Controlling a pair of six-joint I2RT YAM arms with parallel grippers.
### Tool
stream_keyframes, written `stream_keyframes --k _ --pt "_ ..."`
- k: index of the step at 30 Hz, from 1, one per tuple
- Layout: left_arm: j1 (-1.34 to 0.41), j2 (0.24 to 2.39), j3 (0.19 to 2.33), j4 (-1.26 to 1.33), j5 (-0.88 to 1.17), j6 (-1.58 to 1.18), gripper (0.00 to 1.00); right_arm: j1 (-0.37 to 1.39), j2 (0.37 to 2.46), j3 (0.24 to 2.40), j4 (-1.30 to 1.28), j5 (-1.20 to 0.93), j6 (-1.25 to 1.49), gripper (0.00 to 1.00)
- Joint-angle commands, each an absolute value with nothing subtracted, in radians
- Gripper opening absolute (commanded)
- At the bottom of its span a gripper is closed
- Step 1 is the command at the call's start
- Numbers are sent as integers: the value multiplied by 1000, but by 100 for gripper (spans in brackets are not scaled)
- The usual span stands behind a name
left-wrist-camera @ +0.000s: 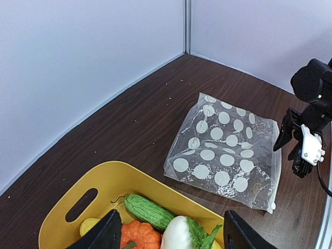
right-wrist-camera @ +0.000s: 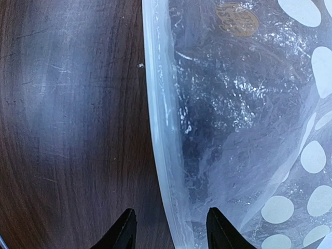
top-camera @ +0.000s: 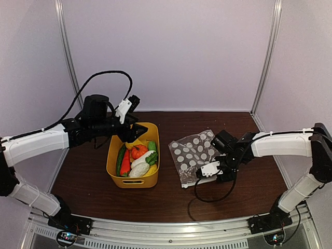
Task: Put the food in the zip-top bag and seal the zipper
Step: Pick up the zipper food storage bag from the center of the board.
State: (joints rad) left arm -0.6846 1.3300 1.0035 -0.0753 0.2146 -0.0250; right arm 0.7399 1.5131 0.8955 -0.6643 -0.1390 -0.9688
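Observation:
The food point(top-camera: 136, 155) lies in a yellow tub point(top-camera: 115, 150): a green cucumber point(left-wrist-camera: 149, 210), an orange pumpkin point(left-wrist-camera: 139, 236), a white piece with green leaves point(left-wrist-camera: 179, 233) and a red-orange carrot point(top-camera: 125, 163). My left gripper point(left-wrist-camera: 171, 236) hangs open well above these pieces, at the tub's far end point(top-camera: 136, 133), holding nothing. The zip-top bag point(top-camera: 193, 154), clear with white dots, lies flat on the table right of the tub. My right gripper point(right-wrist-camera: 171, 231) stands open at the bag's near right edge point(top-camera: 218, 174). The zipper point(right-wrist-camera: 158, 129) runs between its two fingertips.
The dark wooden table point(top-camera: 171, 197) is closed in by white walls at the back and sides. A black cable point(top-camera: 207, 194) loops in the air above the table at the right wrist. The tub and the bag lie about a hand's width apart.

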Motion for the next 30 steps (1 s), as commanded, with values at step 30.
stream_keyframes --k 30 --pt "-686 1303 985 -28 198 -10 70 741 1689 988 -583 -77 -844 9"
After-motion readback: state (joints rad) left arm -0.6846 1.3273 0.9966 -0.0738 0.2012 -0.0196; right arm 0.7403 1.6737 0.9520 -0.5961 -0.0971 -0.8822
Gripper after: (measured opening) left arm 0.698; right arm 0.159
